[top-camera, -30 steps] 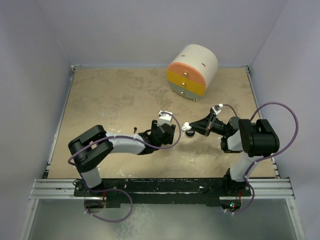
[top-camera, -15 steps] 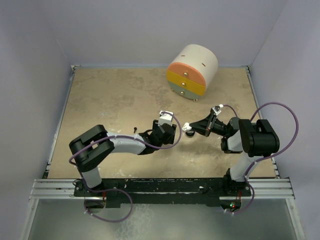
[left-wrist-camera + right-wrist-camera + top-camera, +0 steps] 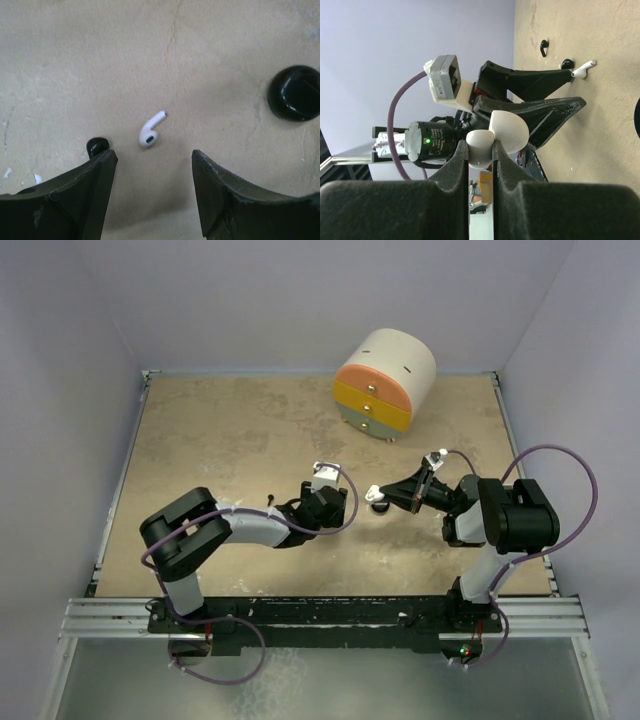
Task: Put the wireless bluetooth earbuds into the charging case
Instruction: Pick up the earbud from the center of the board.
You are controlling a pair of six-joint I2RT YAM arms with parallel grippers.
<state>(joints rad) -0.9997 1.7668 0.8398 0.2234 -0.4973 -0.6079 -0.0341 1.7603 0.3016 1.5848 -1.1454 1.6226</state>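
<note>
One earbud lies loose on the desk, bracketed by the left claw, whose jaws stand apart. A round black object sits at the earbud's 2 o'clock, well apart. Note the right claw is clamped on a white rounded piece, probably the open charging case. You should expect light, hard, slick plastic that rolls: pinch the bulbous head, not the thin stem.

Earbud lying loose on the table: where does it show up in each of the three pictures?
Top external: too small to make out; it should lie by the left gripper.
Left wrist: earbud at centre, just ahead of that open gripper.
Right wrist: upper right, at the left gripper's tip.
Shared landmark: the black bit beside it, seen in both wrist views.
</note>
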